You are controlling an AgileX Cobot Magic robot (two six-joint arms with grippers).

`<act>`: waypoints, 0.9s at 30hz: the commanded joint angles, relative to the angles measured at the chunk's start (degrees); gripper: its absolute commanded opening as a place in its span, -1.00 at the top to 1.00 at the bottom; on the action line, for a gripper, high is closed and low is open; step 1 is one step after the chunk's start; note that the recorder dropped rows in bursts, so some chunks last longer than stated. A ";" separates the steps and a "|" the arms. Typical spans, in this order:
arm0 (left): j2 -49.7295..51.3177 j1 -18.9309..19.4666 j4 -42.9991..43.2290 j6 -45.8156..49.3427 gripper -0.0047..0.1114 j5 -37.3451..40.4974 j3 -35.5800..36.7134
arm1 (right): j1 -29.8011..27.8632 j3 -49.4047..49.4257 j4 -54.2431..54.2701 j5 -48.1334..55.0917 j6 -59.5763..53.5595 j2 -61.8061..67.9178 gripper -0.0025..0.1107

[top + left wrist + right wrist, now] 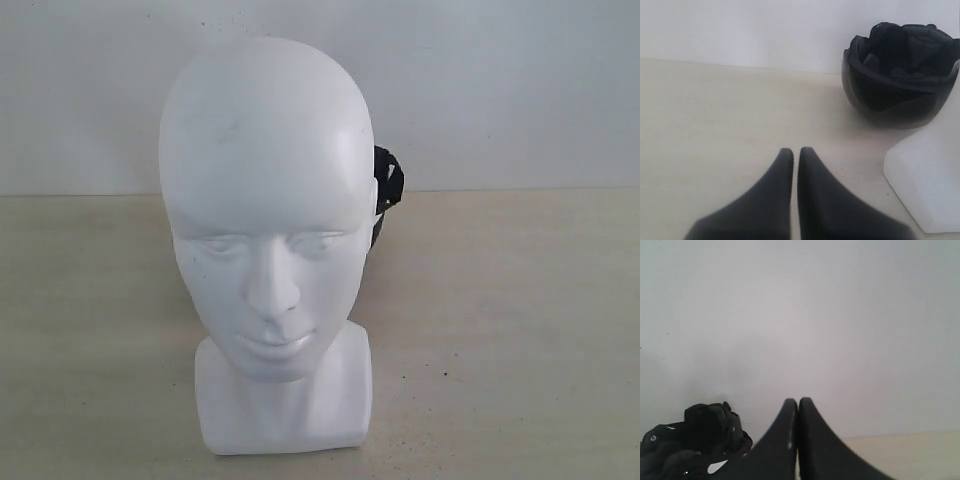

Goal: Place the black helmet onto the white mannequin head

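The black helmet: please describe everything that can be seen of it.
The black helmet is a rounded shell lying upside down on the pale table, opening upward, so its dark padded lining shows. It sits near the wall, behind the white mannequin head, which hides nearly all of it in the exterior view. Nothing holds it; whether it touches the head cannot be told.

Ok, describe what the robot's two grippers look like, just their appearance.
The left gripper and right gripper look alike. Each has two smooth, matte black fingers, broad at the base and sweeping in a curve to narrow rounded tips, with straight inner faces. No cables or labels show on them. The arms themselves are outside every view.
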 commanded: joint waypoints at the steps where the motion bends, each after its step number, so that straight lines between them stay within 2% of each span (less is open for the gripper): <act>1: -0.15 0.20 -0.43 0.01 0.84 -0.18 0.20 | 0.18 -0.41 -4.75 -0.20 2.54 3.50 0.96; 7: -0.15 0.20 -0.43 0.01 0.84 -0.18 0.20 | 0.18 -2.36 -11.75 -5.75 7.06 16.78 0.96; 10: -0.15 0.20 -0.43 0.01 0.84 -0.18 0.20 | 0.18 -6.09 -22.22 -9.99 13.31 24.36 0.96; 17: -0.15 0.20 -0.43 0.01 0.84 -0.18 0.20 | 0.18 -19.42 -53.47 -18.83 40.01 42.84 0.96; 21: -0.15 0.20 -0.43 0.01 0.84 -0.18 0.20 | 0.18 -26.60 -58.98 -19.33 49.19 51.40 0.96; 27: -0.15 0.20 -0.43 0.01 0.84 -0.18 0.20 | 0.32 -33.84 -64.57 -28.17 51.58 62.78 0.95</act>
